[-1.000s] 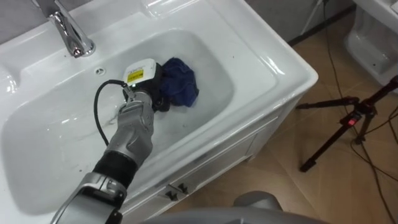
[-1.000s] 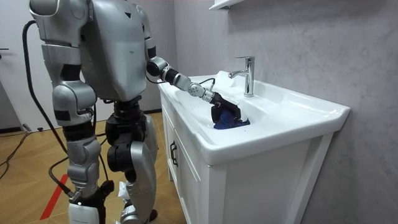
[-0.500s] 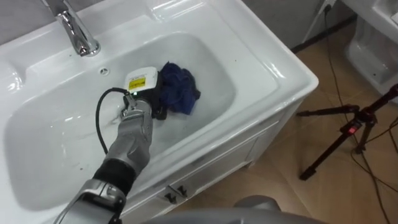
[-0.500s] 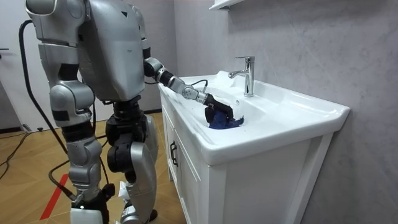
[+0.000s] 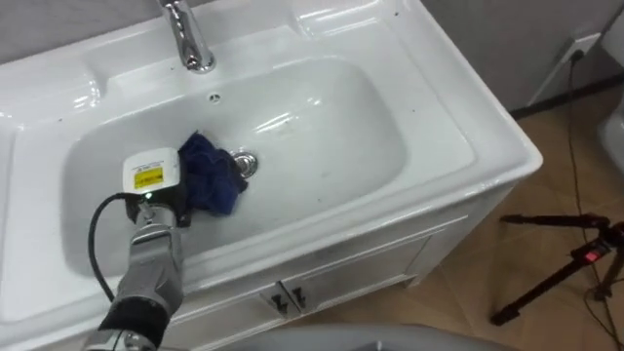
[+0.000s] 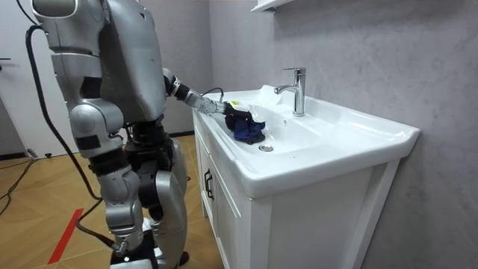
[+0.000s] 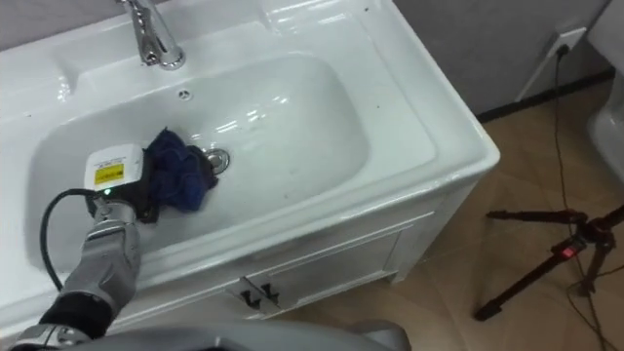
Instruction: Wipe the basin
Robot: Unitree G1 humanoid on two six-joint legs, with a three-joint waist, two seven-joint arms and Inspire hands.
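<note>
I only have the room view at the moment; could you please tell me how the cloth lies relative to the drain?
Observer: Seen from the head camera, the blue cloth is bunched against the left edge of the drain, which is uncovered.
Operator: Thank you. Where is the left hand on it?
Observer: The left hand is on the cloth's left side, in the left half of the basin.
Operator: Is anything on the floor beyond the cabinet?
Observer: Yes, a black tripod stands on the wooden floor, to the robot's right of the cabinet.
</note>
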